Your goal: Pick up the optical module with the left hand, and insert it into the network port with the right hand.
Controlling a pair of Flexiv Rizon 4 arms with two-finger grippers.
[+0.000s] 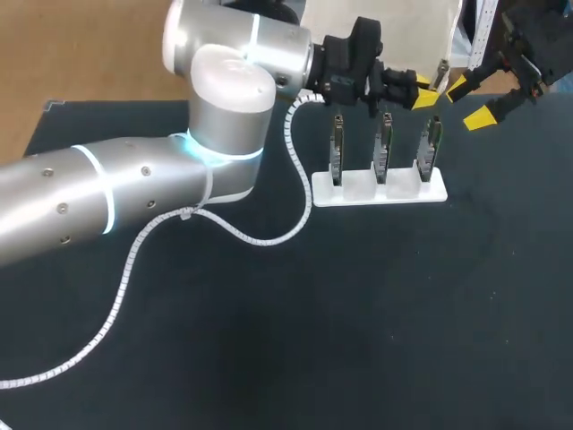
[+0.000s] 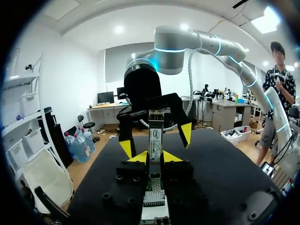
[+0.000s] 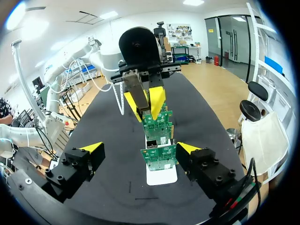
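My left gripper is shut on the optical module, a slim silver bar that stands up from between its yellow tips. It holds the module above the rightmost of three green network cards, which stand in a white stand. My right gripper faces it from the far right, open, its fingers short of the module. In the right wrist view the module and my left gripper hang over the row of cards, ahead of my open right gripper.
The stand sits on a black table. My left arm crosses the left half of the table, and its white coiled cable trails over the surface. The table's far edge runs just behind the grippers.
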